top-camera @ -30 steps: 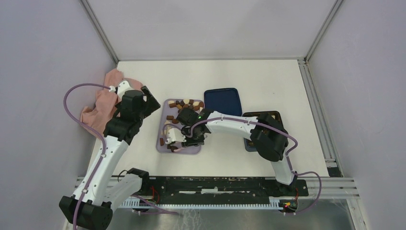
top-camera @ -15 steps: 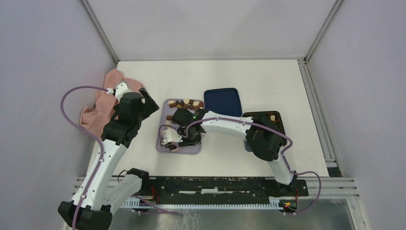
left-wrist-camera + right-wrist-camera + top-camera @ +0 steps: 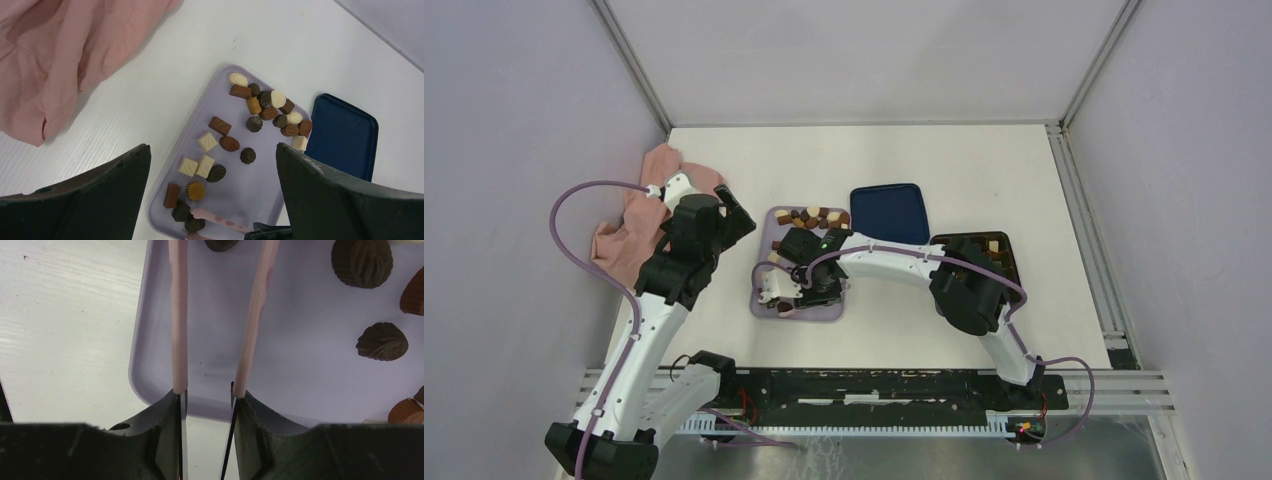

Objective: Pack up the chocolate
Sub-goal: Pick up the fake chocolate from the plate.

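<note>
1 tray point(image 3: 300, 380) corner under tongs point(image 3: 178, 315) | R gripper point(image 3: 207, 402) clamps tongs | L gripper point(image 3: 212, 150) apart

White table point(image 3: 874, 160), pink cloth point(image 3: 624, 222) at left, lilac tray point(image 3: 265, 190), dark blue lid point(image 3: 889, 212), compartmented box point(image 3: 1004, 255) at right

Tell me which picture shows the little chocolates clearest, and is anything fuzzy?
Left wrist view: the small brown and cream chocolates on the flat lilac tray look sharp and evenly lit, while the left arm's black fingers near the lens look softer. Top external view: they are tiny specks. Right wrist view: few chocolates, close and sharp.
</note>
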`<state>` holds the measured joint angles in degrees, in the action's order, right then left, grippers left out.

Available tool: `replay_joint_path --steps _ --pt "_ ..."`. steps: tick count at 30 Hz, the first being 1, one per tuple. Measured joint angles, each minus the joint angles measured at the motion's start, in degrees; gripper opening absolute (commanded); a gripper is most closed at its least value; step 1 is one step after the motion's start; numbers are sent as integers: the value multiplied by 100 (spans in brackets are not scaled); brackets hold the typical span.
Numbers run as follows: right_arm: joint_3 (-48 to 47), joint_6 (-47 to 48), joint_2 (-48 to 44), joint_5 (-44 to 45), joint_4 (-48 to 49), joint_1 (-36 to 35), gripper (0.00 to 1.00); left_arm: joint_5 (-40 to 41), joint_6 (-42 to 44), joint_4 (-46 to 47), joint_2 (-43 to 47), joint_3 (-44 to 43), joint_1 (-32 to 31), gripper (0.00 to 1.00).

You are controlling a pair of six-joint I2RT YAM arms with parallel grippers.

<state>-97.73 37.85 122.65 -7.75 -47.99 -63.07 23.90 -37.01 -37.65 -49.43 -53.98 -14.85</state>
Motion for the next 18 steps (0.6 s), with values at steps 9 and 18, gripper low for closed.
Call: replay_joint_path --steps 9,18 --pt "-7 -9 2 57 -105 -15 34 0 -2 0 70 125 0 100" --pt "-28 -9 2 168 -107 37 28 -2 -2 2 72 125 0 100"
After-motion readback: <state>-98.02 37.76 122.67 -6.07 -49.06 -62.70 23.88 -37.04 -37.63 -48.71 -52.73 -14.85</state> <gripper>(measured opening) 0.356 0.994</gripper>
